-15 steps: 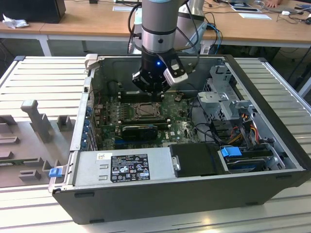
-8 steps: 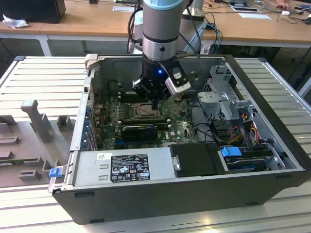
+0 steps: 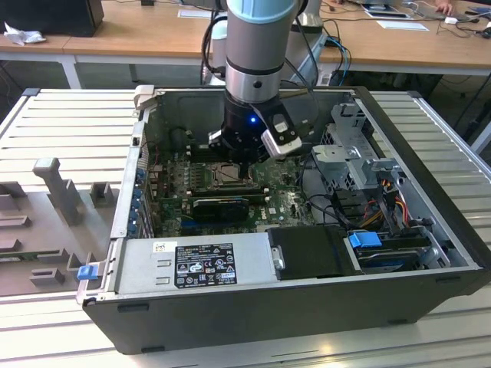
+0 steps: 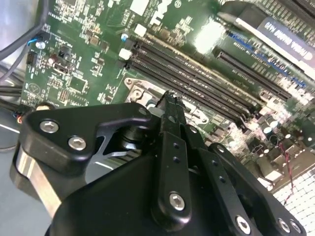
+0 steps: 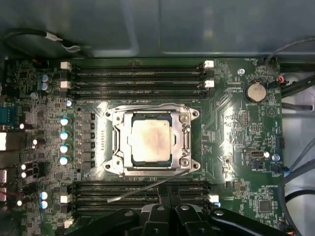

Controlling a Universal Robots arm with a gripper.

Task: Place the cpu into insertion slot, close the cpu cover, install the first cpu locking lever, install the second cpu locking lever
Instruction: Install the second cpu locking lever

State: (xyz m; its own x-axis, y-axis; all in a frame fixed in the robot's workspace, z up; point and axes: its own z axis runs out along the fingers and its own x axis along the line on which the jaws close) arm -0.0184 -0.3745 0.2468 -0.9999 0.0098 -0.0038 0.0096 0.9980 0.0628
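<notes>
The cpu (image 5: 150, 141) sits in the insertion slot (image 5: 151, 169), pale metal top showing, square to the socket as far as I can judge from the first wrist view. Step one looks done. The cpu cover (image 5: 118, 142) lies flat around the chip, its frame bordering all four sides, so I read the cover as closed.

Left to right in the exterior view: a grey fixture (image 3: 54, 184) on the ribbed table (image 3: 69, 123) at the left; then the open computer case (image 3: 430, 192), with the grey power-supply box (image 3: 192, 264) along its near side; the arm (image 3: 257, 46) comes down into the middle of the case, over the socket area of the green motherboard (image 3: 284, 195); drive bays and cables sit to the right.

Levers: one thin wire lever (image 5: 142, 191) sticks out at a slant across the memory slots (image 5: 138, 78), which I judge unlatched. The other I cannot tell.

Gripper (image 4: 170, 105): fingers look drawn together, nothing held, tips just above the socket's edge. Contact unclear.

Remaining: lever work.
</notes>
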